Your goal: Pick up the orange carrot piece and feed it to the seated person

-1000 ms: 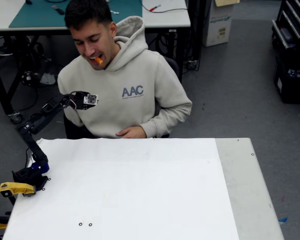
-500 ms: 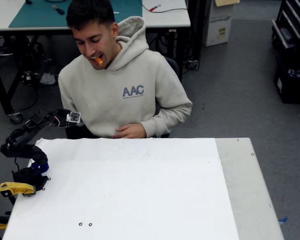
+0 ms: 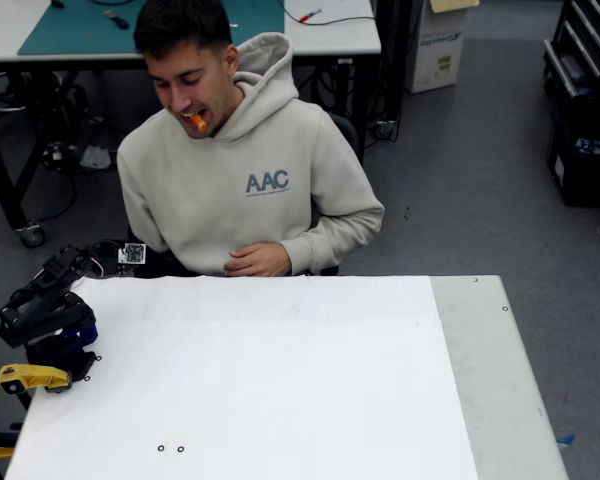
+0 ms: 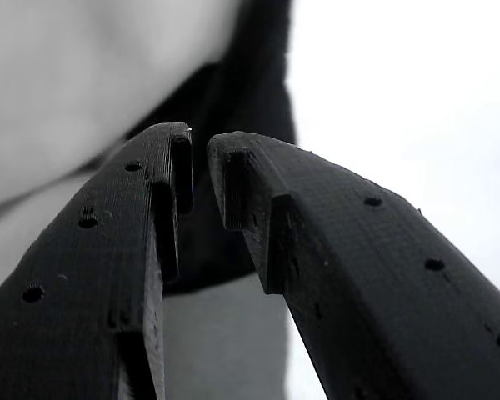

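Note:
The orange carrot piece (image 3: 197, 121) is held between the seated person's (image 3: 265, 185) lips; he sits behind the table's far edge in a beige hoodie. My gripper (image 3: 128, 258) is down at the table's far left corner, well below and left of his face, on the folded black arm. In the wrist view the two black fingers (image 4: 162, 217) almost meet at the gripper (image 4: 198, 162) tips, with only a thin slit and nothing between them.
The white table (image 3: 280, 380) spreads out in front of the person, with his hand (image 3: 258, 262) resting at its far edge. A yellow clamp (image 3: 32, 377) sits at the arm's base on the left. A desk with a green mat (image 3: 150, 25) stands behind him.
The arm has drawn back from beside the person's chest, down and to the left, and folded at the table's left corner. The carrot piece has stayed in his mouth.

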Robot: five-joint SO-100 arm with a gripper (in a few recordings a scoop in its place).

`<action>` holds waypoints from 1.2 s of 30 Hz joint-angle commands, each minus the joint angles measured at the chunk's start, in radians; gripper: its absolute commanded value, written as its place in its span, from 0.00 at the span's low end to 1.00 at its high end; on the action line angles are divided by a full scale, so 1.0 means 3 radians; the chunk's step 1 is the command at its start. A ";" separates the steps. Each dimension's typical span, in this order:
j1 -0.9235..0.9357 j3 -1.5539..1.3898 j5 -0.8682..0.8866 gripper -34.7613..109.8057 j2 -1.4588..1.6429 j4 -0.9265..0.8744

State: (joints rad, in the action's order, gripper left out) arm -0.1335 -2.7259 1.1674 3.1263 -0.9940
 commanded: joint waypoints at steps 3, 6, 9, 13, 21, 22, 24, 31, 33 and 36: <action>-0.0066 -0.0261 -0.0578 0.23 0.0435 -0.0041; -0.0066 -0.0399 -0.0931 0.23 0.0496 -0.0041; -0.0066 -0.0465 -0.1299 0.23 0.0506 -0.0031; -0.0061 -0.0491 -0.1831 0.23 0.0506 -0.0036; -0.0056 -0.0496 -0.2638 0.23 0.0542 -0.0041; -0.0051 -0.0511 -0.2705 0.23 0.0547 -0.0041; -0.0051 -0.0593 -0.2838 0.23 0.0547 -0.0041; -0.0056 -0.0839 -0.3129 0.23 0.0522 0.0000; -0.0061 -0.0839 -0.3140 0.23 0.0522 0.0000; -0.0061 -0.0839 -0.3145 0.23 0.0522 0.0000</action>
State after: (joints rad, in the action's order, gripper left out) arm -0.1304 -2.9867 0.2132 3.2735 -0.9940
